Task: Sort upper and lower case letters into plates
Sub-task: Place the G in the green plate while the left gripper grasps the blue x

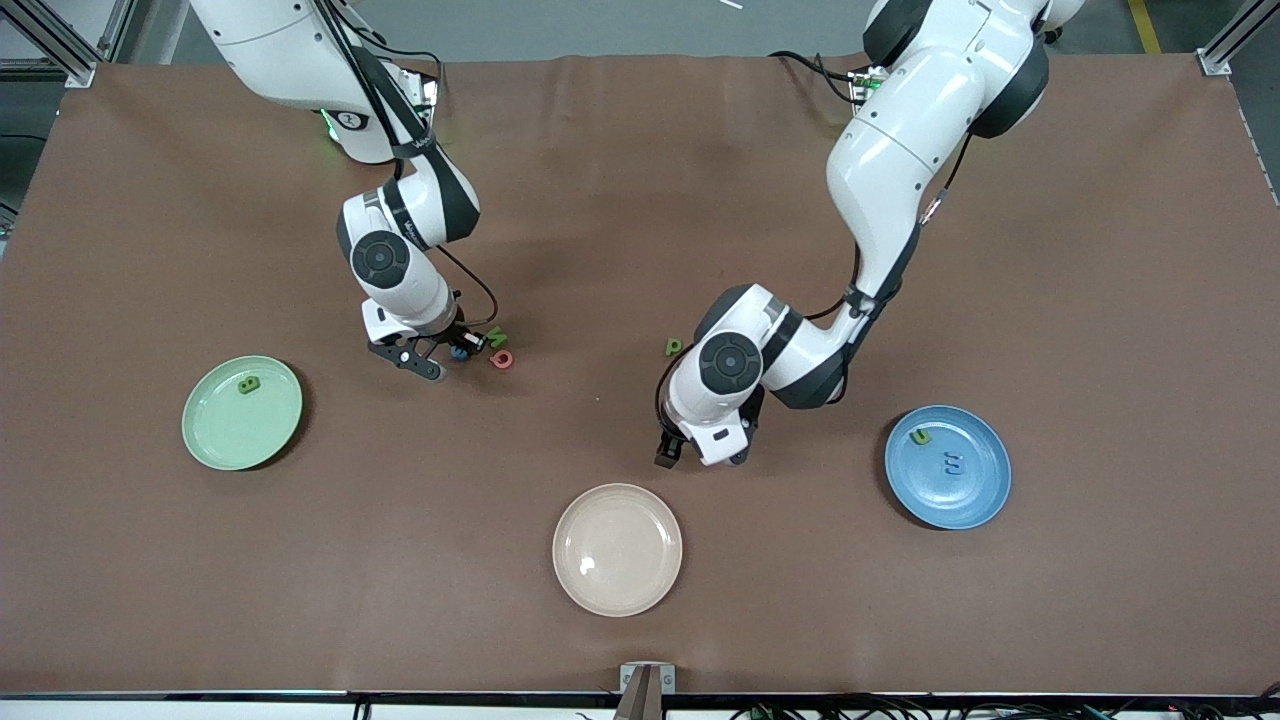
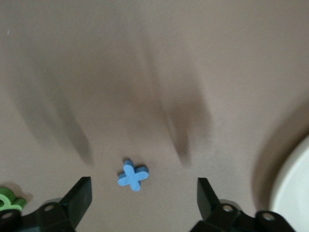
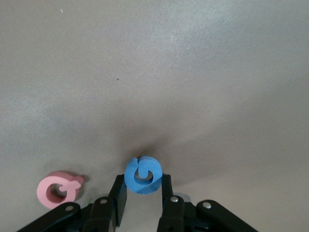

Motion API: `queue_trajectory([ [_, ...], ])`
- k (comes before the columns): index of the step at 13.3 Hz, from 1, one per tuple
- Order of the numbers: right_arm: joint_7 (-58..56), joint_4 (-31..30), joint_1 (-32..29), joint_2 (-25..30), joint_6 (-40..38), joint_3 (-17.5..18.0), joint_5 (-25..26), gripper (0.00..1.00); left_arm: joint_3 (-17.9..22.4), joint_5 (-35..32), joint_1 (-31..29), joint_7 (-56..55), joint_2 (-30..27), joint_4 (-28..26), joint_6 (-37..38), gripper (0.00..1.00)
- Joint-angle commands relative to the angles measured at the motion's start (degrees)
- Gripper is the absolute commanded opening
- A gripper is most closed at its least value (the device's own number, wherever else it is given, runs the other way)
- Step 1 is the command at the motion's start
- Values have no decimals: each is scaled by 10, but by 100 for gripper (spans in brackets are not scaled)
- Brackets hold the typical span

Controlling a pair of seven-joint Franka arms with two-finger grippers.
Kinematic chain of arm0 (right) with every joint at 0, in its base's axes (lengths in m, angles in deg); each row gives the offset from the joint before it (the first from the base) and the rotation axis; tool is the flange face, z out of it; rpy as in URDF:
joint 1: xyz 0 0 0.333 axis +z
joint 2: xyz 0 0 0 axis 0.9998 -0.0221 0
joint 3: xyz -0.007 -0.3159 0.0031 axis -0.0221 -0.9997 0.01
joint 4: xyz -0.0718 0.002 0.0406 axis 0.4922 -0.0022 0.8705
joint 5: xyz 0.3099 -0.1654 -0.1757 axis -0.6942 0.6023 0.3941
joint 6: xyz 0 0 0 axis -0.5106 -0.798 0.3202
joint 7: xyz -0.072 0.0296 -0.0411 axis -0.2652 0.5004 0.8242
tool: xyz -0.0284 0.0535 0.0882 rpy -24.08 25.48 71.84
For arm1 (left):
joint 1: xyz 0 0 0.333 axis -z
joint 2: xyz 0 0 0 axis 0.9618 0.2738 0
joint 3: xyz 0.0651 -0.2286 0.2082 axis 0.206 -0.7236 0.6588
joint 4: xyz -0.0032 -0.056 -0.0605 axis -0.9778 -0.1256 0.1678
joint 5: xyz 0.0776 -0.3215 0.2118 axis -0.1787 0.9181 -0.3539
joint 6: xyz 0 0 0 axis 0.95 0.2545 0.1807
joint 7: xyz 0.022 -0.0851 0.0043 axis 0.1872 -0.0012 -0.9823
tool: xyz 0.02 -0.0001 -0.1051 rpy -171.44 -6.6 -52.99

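Observation:
My right gripper (image 1: 458, 350) (image 3: 142, 187) is shut on a round blue letter (image 3: 142, 175) at table level, beside a pink letter (image 1: 502, 359) (image 3: 59, 189) and a green letter (image 1: 497, 338). Low over the table, my left gripper (image 1: 700, 457) (image 2: 143, 189) stands open with a blue x-shaped letter (image 2: 133, 176) lying flat between its fingers, untouched. Another green letter (image 1: 674, 346) (image 2: 7, 200) lies beside that hand. The mint green plate (image 1: 225, 430) holds a green letter (image 1: 249, 384). The blue plate (image 1: 975, 490) holds a yellow-green letter (image 1: 920, 436) and a blue one (image 1: 955, 463).
A cream-beige plate (image 1: 617, 549) (image 2: 295, 193) sits nearer the front camera than the left gripper, with nothing in it. Brown cloth covers the whole table.

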Motion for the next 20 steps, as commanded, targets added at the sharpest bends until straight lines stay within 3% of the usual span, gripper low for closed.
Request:
queue_trajectory([
  [1, -74, -8, -41, 59, -57, -2, -1, 22, 7, -2, 13, -12, 14, 19, 7, 82],
  [4, -245, -6, -140, 92, -97, -2, -1, 22, 8, -2, 15, -11, 25, 20, 4, 72],
  [8, -436, 24, -243, 85, -100, -2, -1, 22, 7, -1, 13, -11, 26, 19, 5, 39],
  [11, -558, 79, -306, 29, -100, -2, -1, 22, 8, -2, 11, -11, 27, 18, 7, 1],
  [14, -666, 149, -350, -54, -96, -2, -1, 23, 8, -2, -17, -9, 0, 15, 30, 0],
  [18, -688, 160, -362, -98, -75, -1, -2, 25, 0, -4, -57, 0, -31, 11, 77, 2],
  [19, -688, 160, -362, -105, -67, -1, -2, 26, 0, -3, -63, 4, -31, 10, 85, 14],
  [20, -688, 159, -361, -109, -64, -1, -2, 28, 0, -2, -63, 3, -31, 8, 91, 33],
])
